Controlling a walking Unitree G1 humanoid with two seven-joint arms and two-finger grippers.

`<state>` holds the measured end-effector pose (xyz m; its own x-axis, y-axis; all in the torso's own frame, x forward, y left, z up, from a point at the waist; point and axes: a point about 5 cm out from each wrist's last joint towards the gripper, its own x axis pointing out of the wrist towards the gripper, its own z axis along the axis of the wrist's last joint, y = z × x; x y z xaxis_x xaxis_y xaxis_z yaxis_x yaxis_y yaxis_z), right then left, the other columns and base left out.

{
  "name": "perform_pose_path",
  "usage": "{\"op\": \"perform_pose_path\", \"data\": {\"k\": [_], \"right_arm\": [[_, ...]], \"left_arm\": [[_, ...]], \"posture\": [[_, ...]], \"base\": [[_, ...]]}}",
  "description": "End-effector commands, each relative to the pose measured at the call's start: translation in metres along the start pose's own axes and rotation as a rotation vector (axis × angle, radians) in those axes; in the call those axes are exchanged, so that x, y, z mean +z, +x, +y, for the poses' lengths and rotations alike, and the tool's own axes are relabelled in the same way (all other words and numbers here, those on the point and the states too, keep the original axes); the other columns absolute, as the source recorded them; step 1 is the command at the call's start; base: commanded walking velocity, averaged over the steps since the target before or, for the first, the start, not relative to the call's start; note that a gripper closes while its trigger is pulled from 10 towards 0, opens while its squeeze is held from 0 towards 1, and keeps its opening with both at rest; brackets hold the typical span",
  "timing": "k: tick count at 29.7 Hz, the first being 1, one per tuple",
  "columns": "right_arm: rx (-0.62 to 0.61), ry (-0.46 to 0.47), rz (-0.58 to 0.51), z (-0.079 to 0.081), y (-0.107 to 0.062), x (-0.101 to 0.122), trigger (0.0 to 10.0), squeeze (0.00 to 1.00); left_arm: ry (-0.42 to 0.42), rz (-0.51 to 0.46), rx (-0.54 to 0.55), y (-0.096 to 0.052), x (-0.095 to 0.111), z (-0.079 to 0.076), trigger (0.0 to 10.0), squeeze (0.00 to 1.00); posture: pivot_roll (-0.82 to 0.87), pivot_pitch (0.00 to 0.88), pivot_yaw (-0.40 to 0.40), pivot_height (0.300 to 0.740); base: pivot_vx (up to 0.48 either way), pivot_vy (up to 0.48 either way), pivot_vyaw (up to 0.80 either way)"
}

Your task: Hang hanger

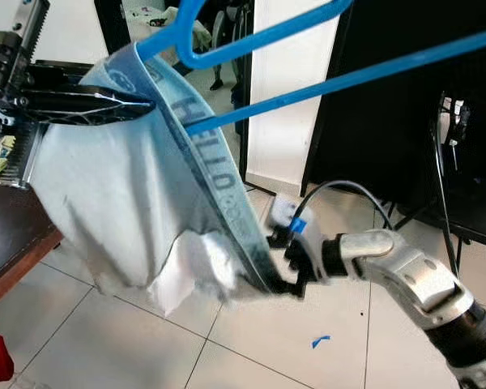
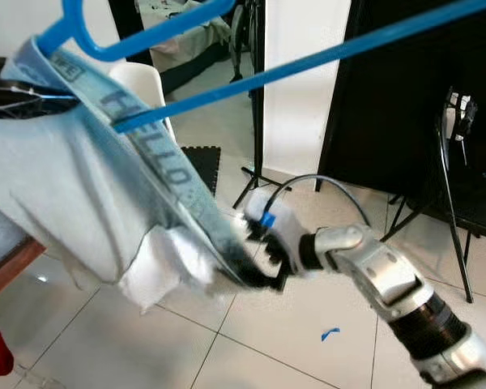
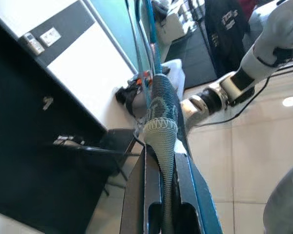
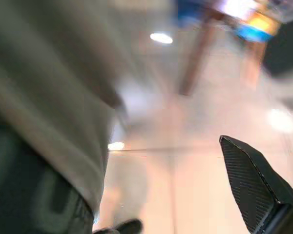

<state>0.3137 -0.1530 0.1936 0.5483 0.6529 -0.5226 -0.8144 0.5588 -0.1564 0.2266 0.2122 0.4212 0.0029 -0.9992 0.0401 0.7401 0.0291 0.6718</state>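
In the left eye view a blue hanger (image 1: pixel 251 49) runs across the top of the frame, its hook cut off by the upper edge and its long bars by the right edge. A pale grey garment (image 1: pixel 121 203) with a blue waistband printed "HELLO" hangs from it through the left and centre. At the upper left the left gripper (image 1: pixel 138 104) is clamped on the garment's top edge just beside the hanger; its near finger lies over the front of the cloth, the tip in plain view. Low in the centre the right gripper (image 1: pixel 279 271) meets the waistband's lower end, but blur and fabric hide whether its fingers pinch it, so I cannot tell. A small blue scrap (image 1: pixel 321 341) lies on the tiled floor (image 1: pixel 251 348) at the bottom right, and a dark wooden table (image 1: pixel 8 235) is cut off at the left edge. The right eye view gives the same scene shifted, with a black tripod stand (image 2: pixel 454 178) against the dark wall at the right. In the left wrist view the two fingers (image 3: pixel 136 195) rise from the bottom centre, closed on the knitted waistband, the hanger's blue bar running alongside. The right wrist view is heavily blurred: grey cloth fills the left, and one black finger (image 4: pixel 256 187) stands apart from it at the lower right
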Motion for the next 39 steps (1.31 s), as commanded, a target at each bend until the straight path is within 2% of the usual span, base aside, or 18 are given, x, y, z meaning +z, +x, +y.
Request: {"op": "perform_pose_path", "data": {"k": [1,4,5,7,10,13,15,17,19,21,22,24,32,39], "right_arm": [[-0.144,0.064,0.037,-0.022,-0.006,-0.008,10.0,0.00],[-0.448,0.201,0.009,-0.067,-0.027,-0.015,10.0,0.00],[-0.448,0.201,0.009,-0.067,-0.027,-0.015,10.0,0.00],[-0.566,0.279,-0.045,-0.084,-0.037,-0.014,10.0,0.00],[-0.611,0.324,-0.090,-0.092,-0.043,-0.011,10.0,0.00],[-0.684,0.478,-0.234,-0.109,-0.059,-0.002,10.0,0.00],[-0.684,0.478,-0.234,-0.109,-0.059,-0.002,10.0,0.00],[-0.687,0.567,-0.303,-0.116,-0.066,0.002,10.0,0.00],[-0.687,0.567,-0.303,-0.116,-0.066,0.002,10.0,0.00],[-0.678,0.639,-0.356,-0.121,-0.068,0.009,10.0,0.00],[-0.678,0.639,-0.356,-0.121,-0.068,0.009,10.0,0.00],[-0.642,0.689,-0.401,-0.122,-0.064,0.021,10.0,0.00],[-0.608,0.722,-0.451,-0.124,-0.059,0.041,10.0,0.00],[-0.556,0.715,-0.488,-0.122,-0.059,0.056,10.0,0.00]], "left_arm": [[0.033,0.032,0.029,-0.011,0.009,-0.002,10.0,0.00],[0.004,0.081,0.032,-0.019,0.008,-0.011,10.0,0.00],[0.004,0.081,0.032,-0.019,0.008,-0.011,10.0,0.00],[-0.013,0.111,0.037,-0.022,0.004,-0.016,10.0,0.00],[-0.023,0.132,0.041,-0.023,0.001,-0.019,10.0,0.00],[-0.040,0.230,0.083,-0.026,-0.015,-0.026,10.0,0.00],[-0.040,0.230,0.083,-0.026,-0.015,-0.026,10.0,0.00],[-0.045,0.301,0.118,-0.029,-0.029,-0.031,10.0,0.00],[-0.045,0.301,0.118,-0.029,-0.029,-0.031,10.0,0.00],[-0.054,0.350,0.144,-0.030,-0.041,-0.037,10.0,0.00],[-0.054,0.350,0.144,-0.030,-0.041,-0.037,10.0,0.00],[-0.048,0.421,0.174,-0.029,-0.057,-0.044,10.0,0.00],[-0.045,0.474,0.190,-0.025,-0.077,-0.055,10.0,0.00],[0.009,0.524,0.227,-0.025,-0.085,-0.052,10.0,0.00]], "posture": [[-0.02,0.019,0.025,0.740],[-0.02,0.023,0.022,0.740],[-0.02,0.023,0.022,0.740],[-0.02,0.024,0.021,0.740],[-0.02,0.025,0.018,0.740],[-0.02,0.030,0.011,0.740],[-0.02,0.030,0.011,0.740],[-0.02,0.032,0.009,0.740],[-0.02,0.032,0.009,0.740],[-0.03,0.041,0.006,0.740],[-0.03,0.041,0.006,0.740],[-0.03,0.046,0.000,0.740],[-0.03,0.052,-0.010,0.740],[-0.03,0.054,-0.009,0.740]], "base": [[0.000,0.000,0.00],[0.000,0.000,0.00],[0.000,0.000,0.00],[0.000,0.000,0.00],[0.000,0.000,0.00],[0.000,0.000,0.00],[0.000,0.000,0.00],[0.000,0.000,0.00],[0.000,0.000,0.00],[0.000,0.000,0.00],[0.000,0.000,0.00],[0.000,0.000,0.00],[0.000,0.000,0.00],[0.000,0.000,0.00]]}}
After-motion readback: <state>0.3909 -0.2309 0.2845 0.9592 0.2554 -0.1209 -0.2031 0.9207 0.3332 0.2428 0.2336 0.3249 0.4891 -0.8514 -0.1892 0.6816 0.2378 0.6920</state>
